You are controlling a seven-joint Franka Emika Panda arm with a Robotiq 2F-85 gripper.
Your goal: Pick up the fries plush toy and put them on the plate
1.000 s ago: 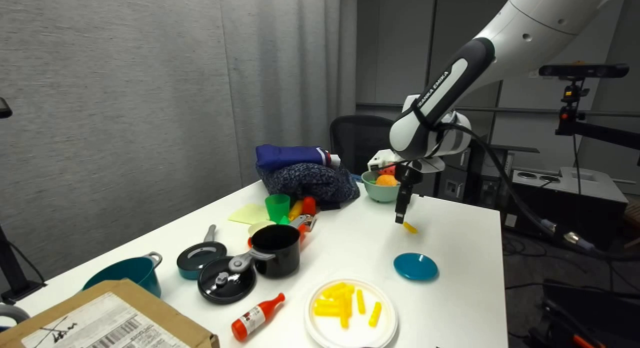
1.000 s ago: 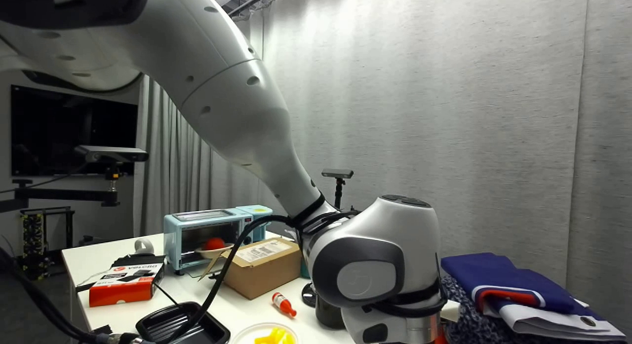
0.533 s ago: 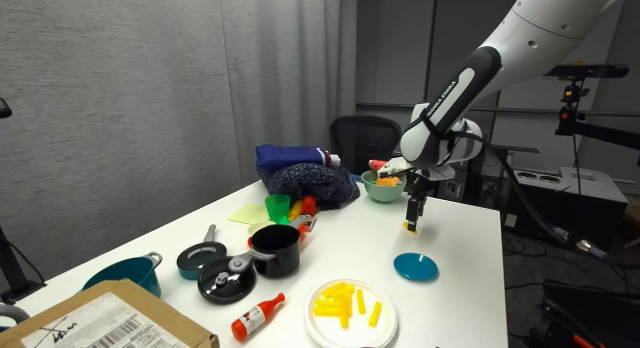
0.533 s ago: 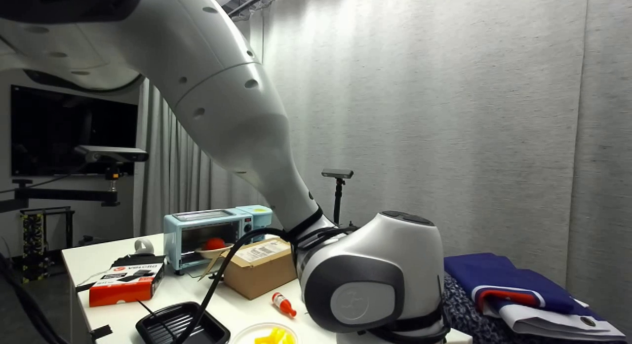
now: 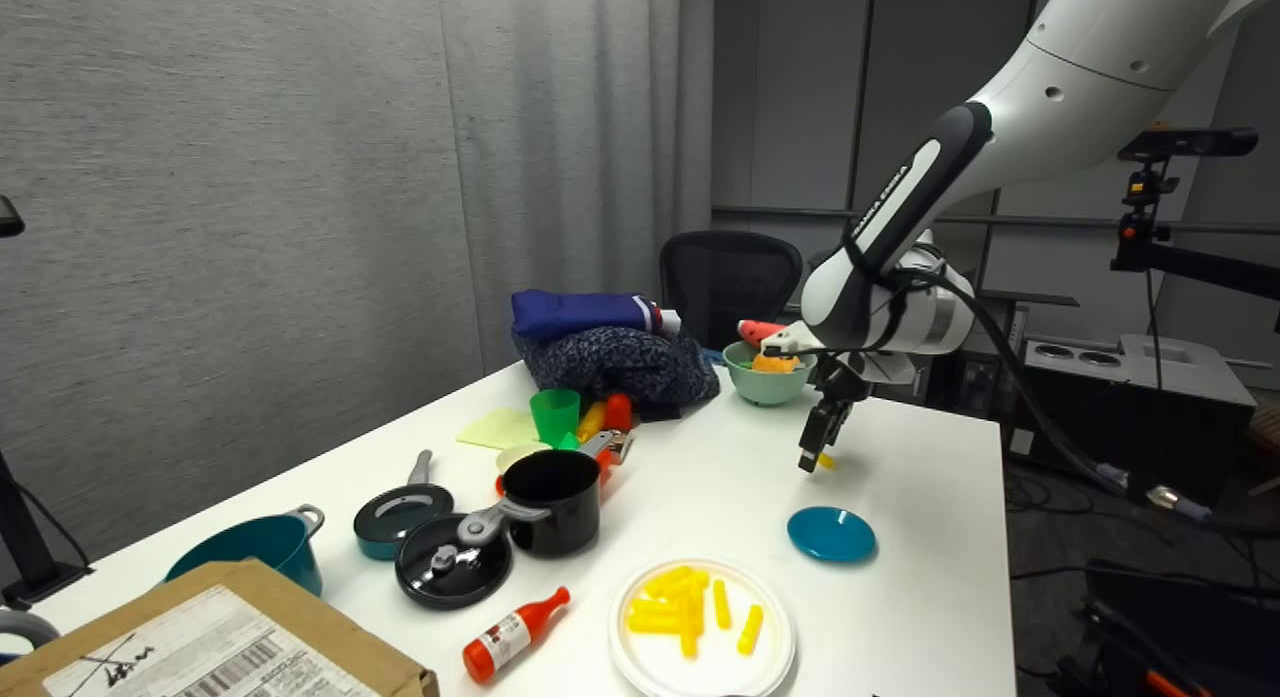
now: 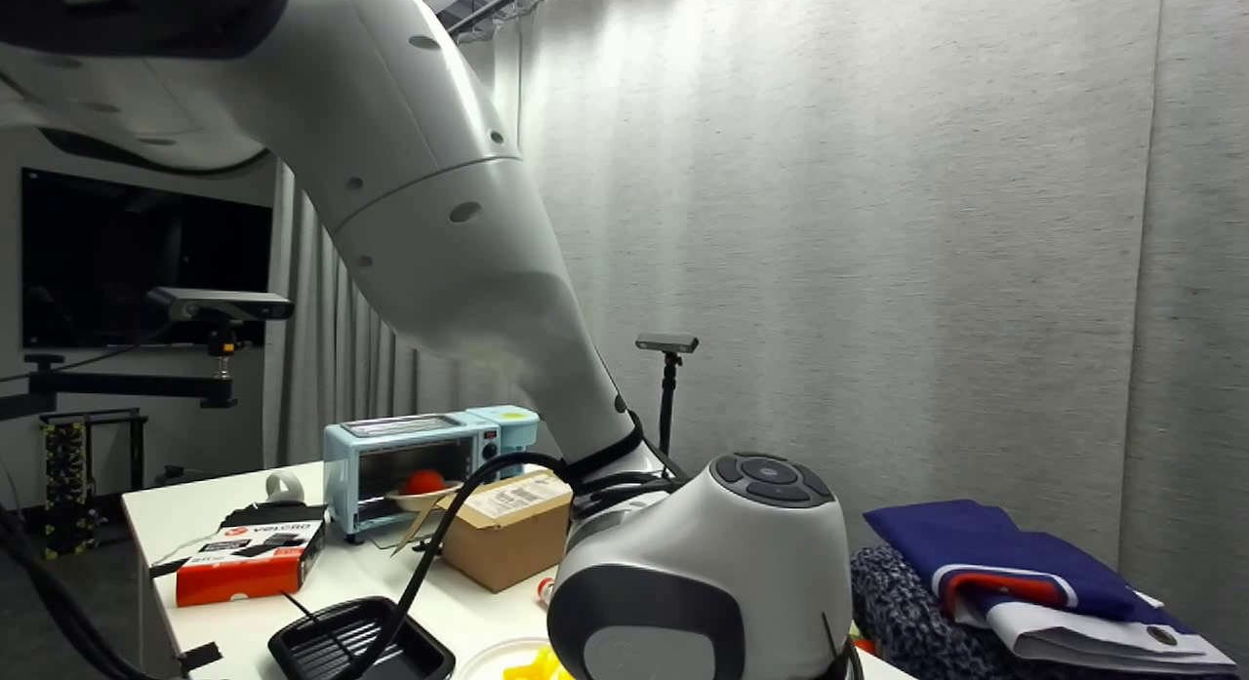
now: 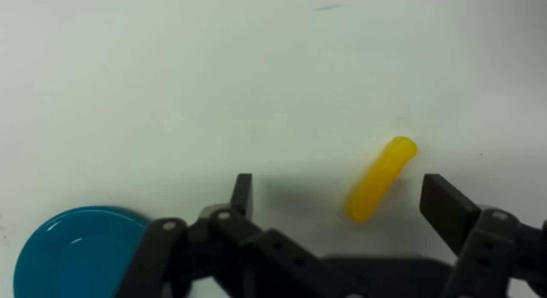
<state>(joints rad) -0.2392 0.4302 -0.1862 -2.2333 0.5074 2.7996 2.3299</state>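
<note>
While the hand (image 7: 338,184) stands spread wide, holding nothing, one yellow fry (image 7: 381,179) lies on the worktop (image 7: 213,97) between its fingers in the wrist view, slantwise and closer to the finger on that view's right. Whether the fingertips touch the worktop, cannot tell; an exterior view has them low, right by the fry.

Handling, my guess: very light, soft, a little springy. Nothing to break. Looks smooth, so likely to swivel or squirt out if nipped at an end. Best hold: across the middle of its length, the hand first turned so the fingers meet its long sides squarely. Gentle squeeze should do.

Outward: blue dish (image 5: 832,534) on the worktop near the fry, partly hidden by the hand in the wrist view. Low thing, set just beside the straight way to the plate (image 5: 725,669); a modest lift should clear it. Plate well apart, fries (image 5: 687,607) heaped on it plus two lying loose, bare room around them. Red bottle (image 5: 510,637) near the plate, black pot (image 5: 555,522) farther along the worktop; neither seems in the way. Pale green bowl (image 5: 767,387) stands beyond the hand; mind it if swinging back.
</note>
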